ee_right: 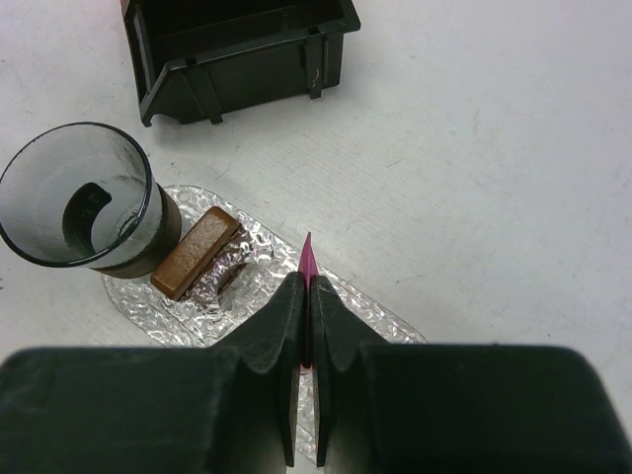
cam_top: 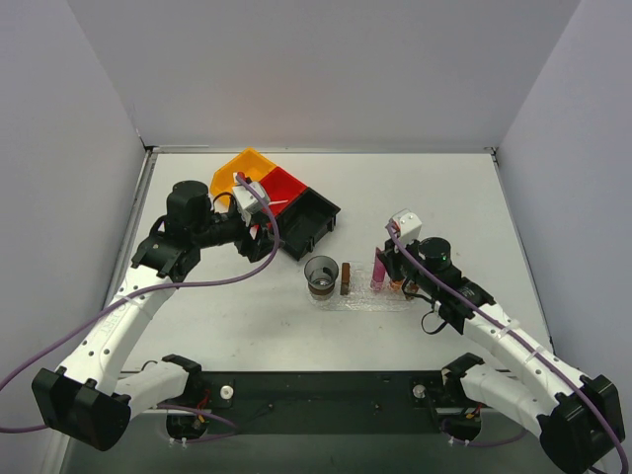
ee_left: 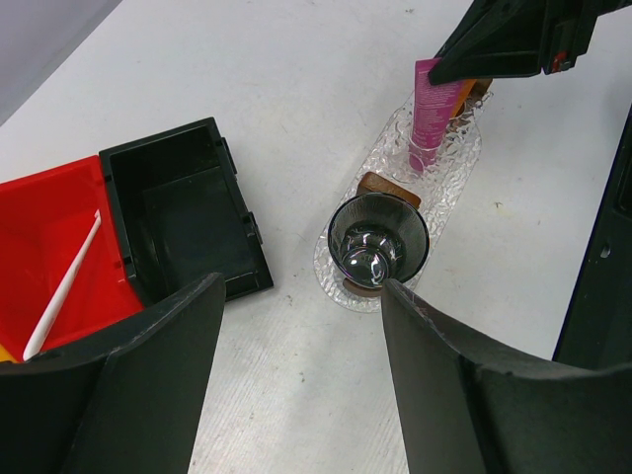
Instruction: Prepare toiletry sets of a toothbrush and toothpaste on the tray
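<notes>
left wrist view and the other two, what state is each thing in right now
tray: lying flat
left claw: open, holding nothing
right claw: shut on the pink toothpaste
pink toothpaste: upright, cap end down at the tray
orange toothpaste: mostly hidden behind the pink one
toothbrush: lying in the red bin
black bin: upright, empty
cup: upright on the tray's end

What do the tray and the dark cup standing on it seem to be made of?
The tray looks like clear plastic, possibly glass: bumpy, glossy, sparkling, with the white table showing through. The cup seems smoky translucent plastic or glass: its smooth wall is see-through and catches highlights.
</notes>
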### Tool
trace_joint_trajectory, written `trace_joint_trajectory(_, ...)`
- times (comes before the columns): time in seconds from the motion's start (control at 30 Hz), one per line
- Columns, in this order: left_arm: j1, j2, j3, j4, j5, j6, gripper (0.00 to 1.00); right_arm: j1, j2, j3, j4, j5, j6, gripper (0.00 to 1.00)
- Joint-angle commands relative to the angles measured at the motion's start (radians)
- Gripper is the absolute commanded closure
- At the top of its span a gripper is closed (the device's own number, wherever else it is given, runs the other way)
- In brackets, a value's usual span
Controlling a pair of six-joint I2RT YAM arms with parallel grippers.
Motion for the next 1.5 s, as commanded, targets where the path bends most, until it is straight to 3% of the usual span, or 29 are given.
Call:
trace_joint_trajectory(0.0, 0.007, -0.017, -0.003, 0.025, 0.028, 0.016, 0.25, -0.011, -0.012, -0.013, 0.067, -0.033, -0.021, 1.00)
trace_joint_trajectory(0.5, 0.007, -0.018, 0.008, 0.012, 0.028, 0.022, 0.25, -0.021, -0.022, -0.012, 0.063, -0.051, -0.027, 0.80)
trace_joint_trajectory(0.77, 0.007, -0.014, 0.011, 0.007, 0.025, 0.031, 0.25, -0.031, -0.056, 0.001, 0.050, -0.047, -0.035, 0.75)
trace_joint_trajectory(1.1, 0.007, -0.012, 0.011, 0.005, 0.028, 0.038, 0.25, -0.036, -0.065, 0.010, 0.037, -0.068, -0.050, 0.76)
trace_joint_trajectory(1.47, 0.007, -0.014, 0.011, -0.002, 0.025, 0.045, 0.25, -0.053, -0.079, 0.022, -0.011, -0.117, -0.066, 0.87)
